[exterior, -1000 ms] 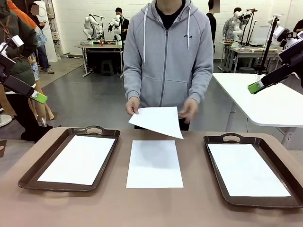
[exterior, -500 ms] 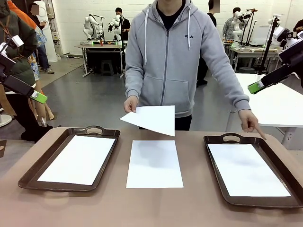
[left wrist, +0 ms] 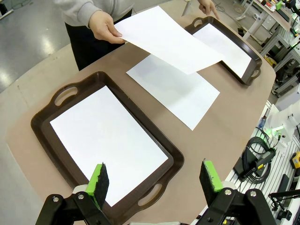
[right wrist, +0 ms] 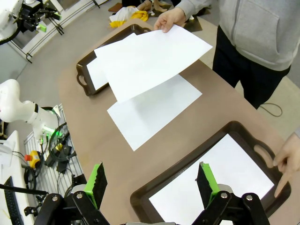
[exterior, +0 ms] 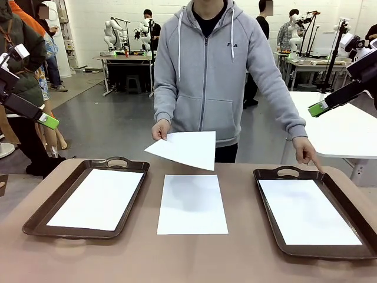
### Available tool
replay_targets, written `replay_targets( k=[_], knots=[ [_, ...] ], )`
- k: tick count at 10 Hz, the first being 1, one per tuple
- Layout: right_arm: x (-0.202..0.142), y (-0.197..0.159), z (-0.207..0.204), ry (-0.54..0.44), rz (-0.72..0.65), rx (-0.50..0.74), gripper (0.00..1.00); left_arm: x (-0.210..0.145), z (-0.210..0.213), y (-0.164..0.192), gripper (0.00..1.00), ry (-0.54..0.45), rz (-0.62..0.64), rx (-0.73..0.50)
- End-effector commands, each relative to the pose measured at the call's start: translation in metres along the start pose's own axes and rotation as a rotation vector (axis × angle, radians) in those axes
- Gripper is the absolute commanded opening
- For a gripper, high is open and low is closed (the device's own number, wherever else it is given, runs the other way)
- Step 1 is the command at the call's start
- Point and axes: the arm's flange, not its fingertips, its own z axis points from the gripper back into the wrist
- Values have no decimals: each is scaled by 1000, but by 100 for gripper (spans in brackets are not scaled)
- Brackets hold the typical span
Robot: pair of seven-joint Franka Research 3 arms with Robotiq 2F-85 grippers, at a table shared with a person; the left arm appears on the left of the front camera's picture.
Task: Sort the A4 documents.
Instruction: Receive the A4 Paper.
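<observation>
While the person's holding hand (exterior: 159,130) pinches one A4 document, the held sheet (exterior: 185,149), by its far edge, it floats above the far end of the middle sheet (exterior: 192,204), which lies flat on the bare tabletop (exterior: 141,253) between the two trays. Two more documents lie inside them, the left sheet (exterior: 97,198) in the left tray (exterior: 35,218) and the right sheet (exterior: 306,211) in the right tray (exterior: 263,206). All three flat sheets run lengthwise from the person toward the robot, square with the trays' long sides. Seen from the left wrist, the held sheet's long axis seems to run much the same way but slightly skewed, its free end reaching toward the robot. The person's pointing hand (exterior: 306,150) aims a finger at the right tray's far corner, probably naming the destination. Both the robot's left hand (left wrist: 154,179) and the robot's right hand (right wrist: 152,182) hang released, jaws wide and grasping nothing, well above the tabletop. Trouble would likely come from the paper's thinness. A sheet gripped at one edge can sag, slip or crease in the pads, the flat middle sheet offers no raised edge, and misreading the pointing finger would land a document in the wrong tray.
</observation>
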Motion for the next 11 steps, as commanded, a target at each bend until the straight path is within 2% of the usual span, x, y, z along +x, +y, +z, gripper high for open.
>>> replay_targets(
  k=[1,9,11],
  knots=[
    [1,1,0,-2,4,-3,100,0,0,-1,100,2,1,5],
    [0,0,0,0,0,0,100,0,0,-1,100,2,1,5],
    [9,-32,-27,-11,-176,29,100,0,0,-1,100,2,1,5]
  ],
)
